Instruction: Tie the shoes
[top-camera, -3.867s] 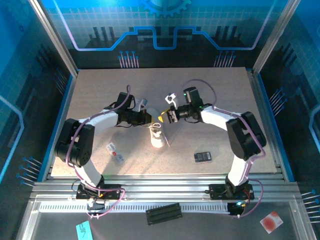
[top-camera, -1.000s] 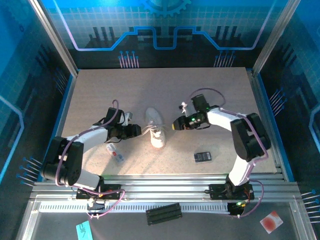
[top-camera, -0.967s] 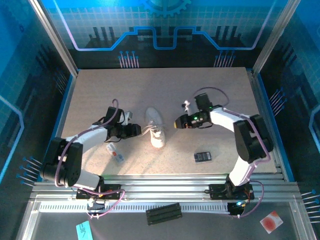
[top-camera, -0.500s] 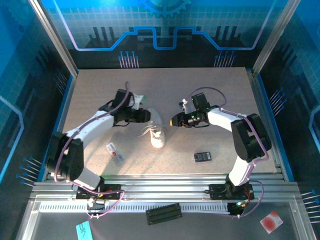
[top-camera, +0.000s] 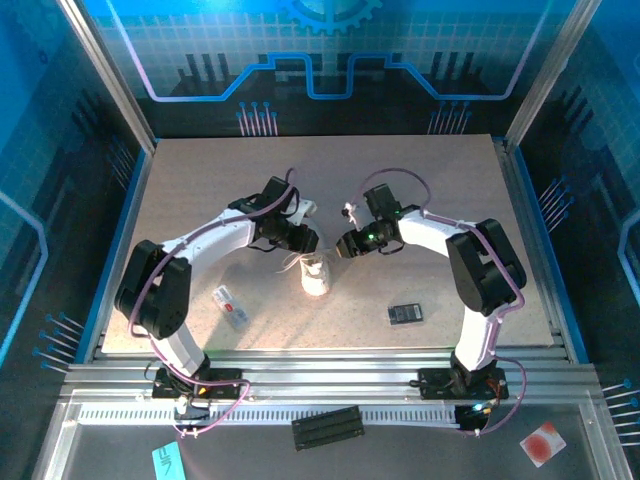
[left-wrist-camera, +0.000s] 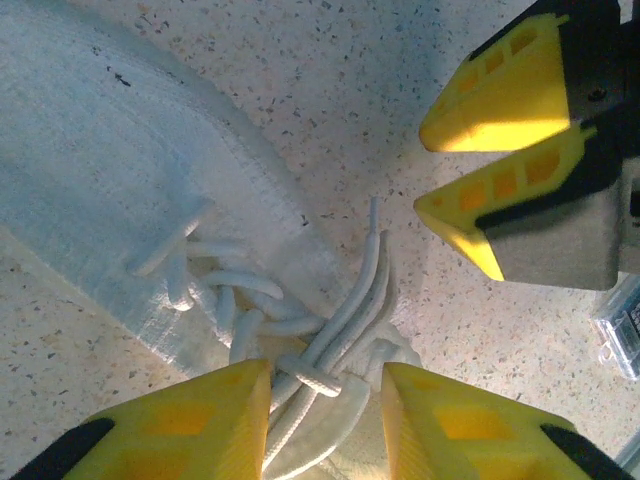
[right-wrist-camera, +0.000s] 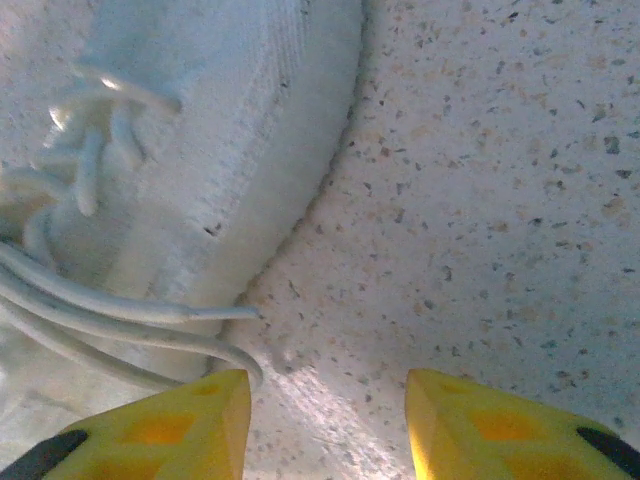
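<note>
The small white shoe (top-camera: 316, 275) lies mid-table, its far part hidden under my left gripper (top-camera: 308, 243). In the left wrist view the shoe (left-wrist-camera: 130, 170) has its thin white laces (left-wrist-camera: 350, 300) bunched in a knot running between my left gripper's (left-wrist-camera: 327, 375) yellow fingers, which stand apart around them. My right gripper (top-camera: 343, 246) sits just right of the shoe, close to the left one, its yellow fingertips (left-wrist-camera: 470, 110) facing the laces. In the right wrist view my right gripper (right-wrist-camera: 325, 385) is open over bare table, with a lace loop (right-wrist-camera: 130, 310) by its left finger and the shoe (right-wrist-camera: 200, 120) beyond.
A small flat black rectangle (top-camera: 405, 314) lies right of the shoe towards the front edge. A small white tag (top-camera: 229, 304) lies to the front left. Blue-framed walls close the table's sides and back.
My left gripper has swung from left of the shoe, up and right, to sit over its laces. The right gripper has edged left towards the shoe.
</note>
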